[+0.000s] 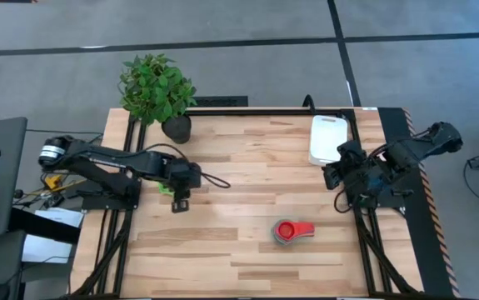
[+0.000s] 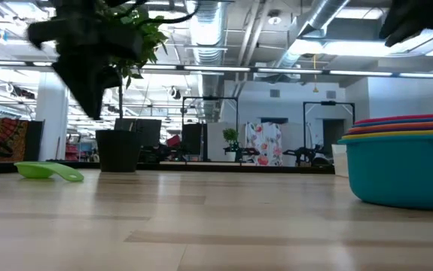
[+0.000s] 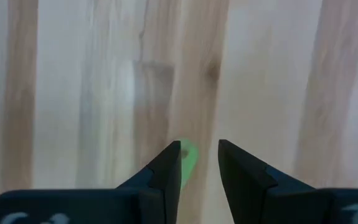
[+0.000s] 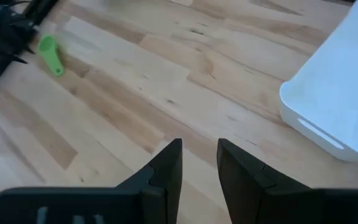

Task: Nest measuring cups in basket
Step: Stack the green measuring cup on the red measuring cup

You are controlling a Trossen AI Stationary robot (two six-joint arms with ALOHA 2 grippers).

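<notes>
A green measuring cup (image 2: 47,172) lies on the table near its left side, and my left arm partly covers it in the high view (image 1: 165,190). My left gripper (image 1: 180,204) hovers open just beside it, fingers pointing down. In the left wrist view only the cup's green handle tip (image 3: 188,157) shows behind one finger. The other cups stand nested in a stack, teal at the bottom (image 2: 404,169) and red on top (image 1: 289,231), right of the table's middle. The white basket (image 1: 329,137) sits at the far right. My right gripper (image 1: 329,177) waits open just in front of it.
A dark plant pot (image 1: 177,127) with a leafy plant stands at the far left, behind the green cup. Bare wood lies between the stack and the basket (image 4: 340,93). A black frame runs along the table's edges.
</notes>
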